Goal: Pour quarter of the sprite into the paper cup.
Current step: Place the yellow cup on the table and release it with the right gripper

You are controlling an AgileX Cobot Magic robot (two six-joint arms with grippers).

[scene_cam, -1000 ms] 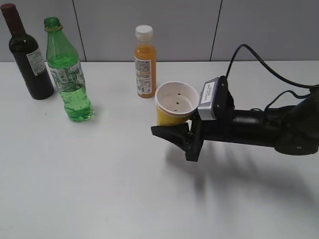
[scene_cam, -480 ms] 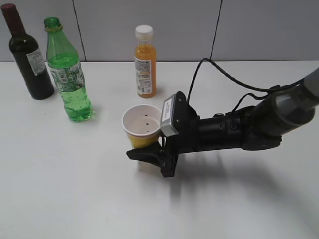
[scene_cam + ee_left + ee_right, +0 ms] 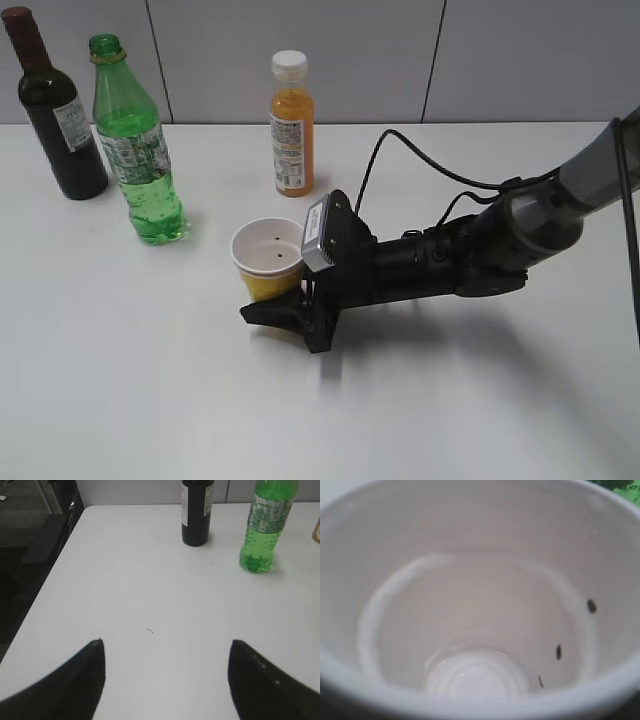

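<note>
The sprite (image 3: 135,150), a tall green bottle with a green cap, stands upright at the back left of the white table; the left wrist view shows it (image 3: 262,530) far ahead on the right. My right gripper (image 3: 262,290) is shut on the paper cup (image 3: 265,255), yellow outside and white inside, holding it upright low over the table, right of the sprite. Only the near finger shows. The right wrist view is filled by the cup's white inside (image 3: 480,605), which has a few dark specks. My left gripper (image 3: 167,642) is open over bare table, well short of the bottles.
A dark wine bottle (image 3: 55,110) stands just left of the sprite, and the left wrist view shows the wine bottle (image 3: 196,510) too. An orange juice bottle (image 3: 291,125) with a white cap stands behind the cup. The table's left edge (image 3: 45,595) drops off to dark floor.
My right arm has carried the paper cup leftward and toward the front, nearer the sprite and lower over the table. The bottles have not moved.
</note>
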